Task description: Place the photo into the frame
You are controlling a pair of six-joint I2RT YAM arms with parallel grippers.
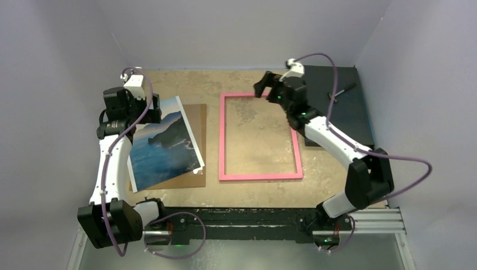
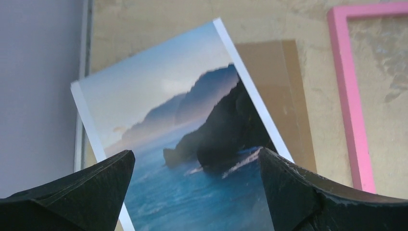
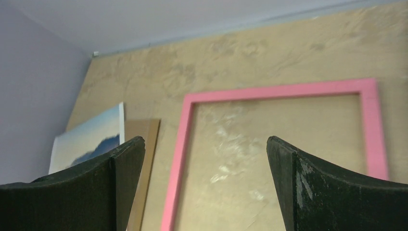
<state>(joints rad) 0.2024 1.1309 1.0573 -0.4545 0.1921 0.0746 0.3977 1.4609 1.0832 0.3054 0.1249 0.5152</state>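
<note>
The photo [image 1: 163, 143], a sea and cliff print with a white border, lies tilted on the brown backing board [image 1: 197, 121] at the left. It shows in the left wrist view [image 2: 183, 106] and at the left edge of the right wrist view [image 3: 89, 137]. The pink frame [image 1: 260, 176] lies flat in the middle, with the table showing through it; it also shows in both wrist views [image 2: 351, 106] [image 3: 279, 90]. My left gripper [image 1: 151, 111] [image 2: 196, 153] is open and empty above the photo's far part. My right gripper [image 1: 264, 90] [image 3: 206, 139] is open and empty above the middle of the frame's far side.
A black mat [image 1: 343, 112] lies at the back right with a thin dark object [image 1: 343, 90] on it. Grey walls close in the left, back and right. The backing board also shows under the photo in the wrist views [image 2: 279, 86] [image 3: 144, 134].
</note>
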